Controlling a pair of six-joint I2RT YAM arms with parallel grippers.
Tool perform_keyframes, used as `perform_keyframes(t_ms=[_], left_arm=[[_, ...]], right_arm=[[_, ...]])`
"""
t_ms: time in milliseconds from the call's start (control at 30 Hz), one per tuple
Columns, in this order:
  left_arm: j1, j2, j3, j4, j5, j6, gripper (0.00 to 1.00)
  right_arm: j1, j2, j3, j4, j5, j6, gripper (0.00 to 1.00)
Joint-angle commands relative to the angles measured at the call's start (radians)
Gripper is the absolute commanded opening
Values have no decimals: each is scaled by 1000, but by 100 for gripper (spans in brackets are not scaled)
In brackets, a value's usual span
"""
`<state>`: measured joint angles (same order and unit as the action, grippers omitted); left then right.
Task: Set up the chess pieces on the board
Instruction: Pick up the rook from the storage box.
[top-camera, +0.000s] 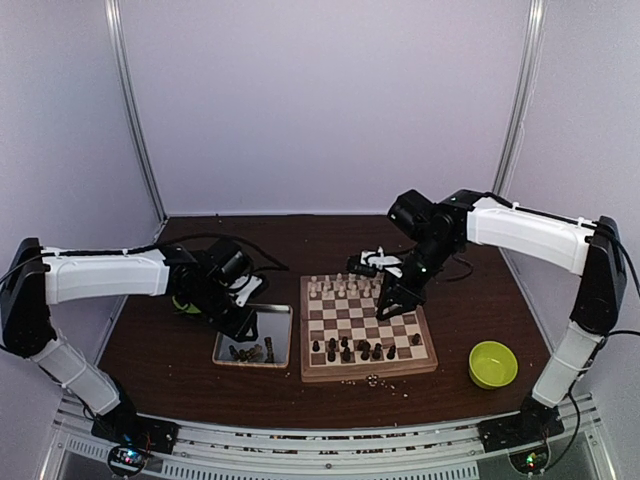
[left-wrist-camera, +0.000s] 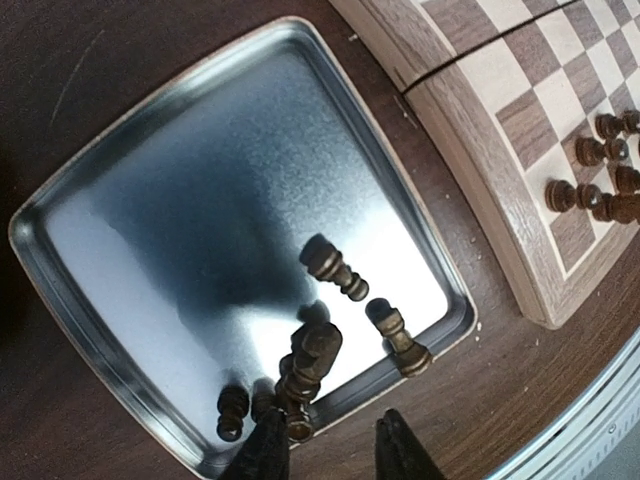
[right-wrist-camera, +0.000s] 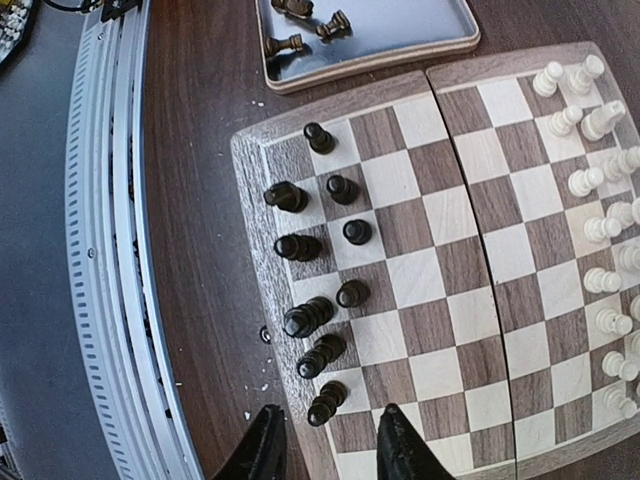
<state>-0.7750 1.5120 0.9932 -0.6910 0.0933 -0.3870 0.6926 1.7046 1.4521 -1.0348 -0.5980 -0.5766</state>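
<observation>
Pale walls (top-camera: 320, 100) enclosed a dark brown counter (top-camera: 170, 350), with both white-and-black arms reaching in from its near corners. The board (top-camera: 305, 335) lay near the middle of the counter, slightly right of centre, with a silver tray (left-wrist-camera: 200, 200) just beside its left edge and a green bowl (top-camera: 493, 363) well apart on the right. The right hand (right-wrist-camera: 330, 445) hovered over the board's right half, its fingers spread and nothing between them. The left hand (left-wrist-camera: 335, 450) hung over the tray's near edge, likewise released, its tips parted around an empty gap. Several dark chess pieces (right-wrist-camera: 305, 318) stood in the two rows of squares along the board's near side, unevenly spaced, with some squares bare. A few more dark pieces (left-wrist-camera: 310, 360) lay in the tray's near part, towards the board, some on their sides and some bunched together close to the left hand's fingertips (left-wrist-camera: 268, 450). Cream chessmen (right-wrist-camera: 600, 280) filled the board's far rows. Tiny pale specks (top-camera: 375, 381) dotted the counter in front of the board.
</observation>
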Motion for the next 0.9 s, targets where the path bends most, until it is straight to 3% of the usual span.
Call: perform_keyframes(t_ms=[0, 300, 867], left_arm=[[-12, 50, 24, -24, 12, 29, 31], [-13, 167, 109, -52, -24, 13, 31], [-13, 287, 202, -59, -47, -26, 31]], right_arm=[[-19, -38, -71, 75, -10, 11, 32], [-83, -116, -239, 215, -19, 33, 32], [-128, -137, -287, 258, -16, 23, 33]])
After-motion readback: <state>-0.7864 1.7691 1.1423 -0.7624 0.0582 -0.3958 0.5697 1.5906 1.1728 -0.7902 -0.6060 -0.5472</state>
